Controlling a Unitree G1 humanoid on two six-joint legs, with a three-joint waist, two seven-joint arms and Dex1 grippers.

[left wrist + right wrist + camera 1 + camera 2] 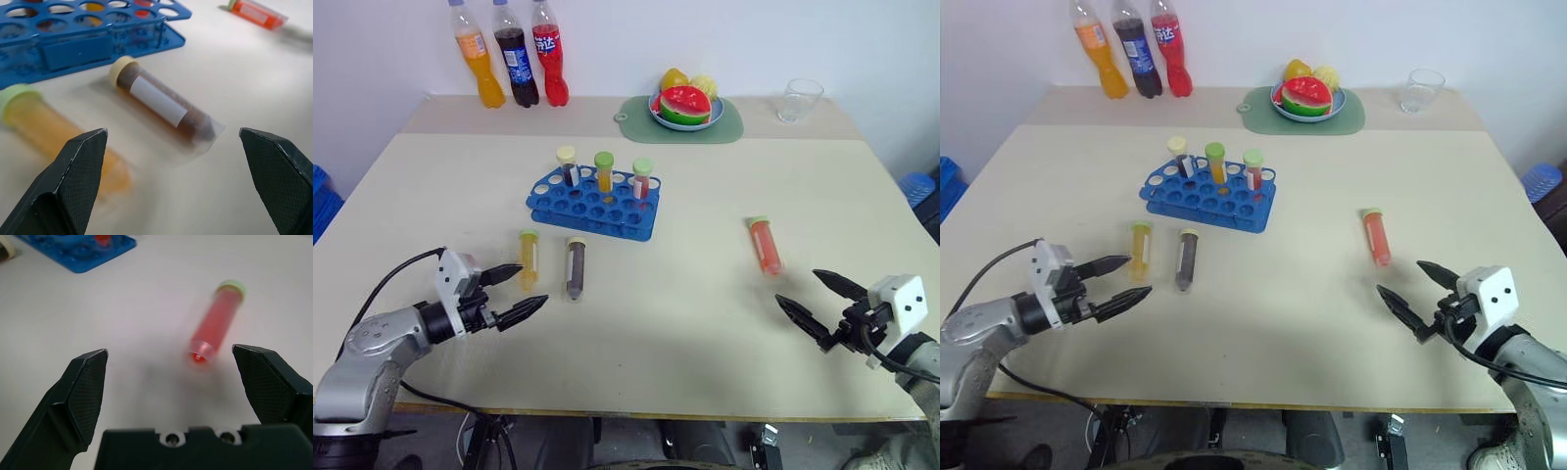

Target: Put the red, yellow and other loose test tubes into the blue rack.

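The blue rack [592, 204] stands mid-table with three capped tubes upright in its back row. Just in front of it two loose test tubes lie side by side: a yellow-orange one [528, 259] and a dark brown one [576, 267] with a cream cap. My left gripper [533, 283] is open, close to the near ends of these two and apart from both. A red tube [765, 245] with a pale green cap lies alone on the right. My right gripper [796, 285] is open just short of it, and the right wrist view has the red tube [215, 325] ahead of the fingers.
Three soda bottles [514, 54] stand along the back wall. A green mat [724, 127] with a bowl of fruit [685, 103] and a clear glass [800, 99] sit at the back right. The table's front edge [636, 411] runs just below both grippers.
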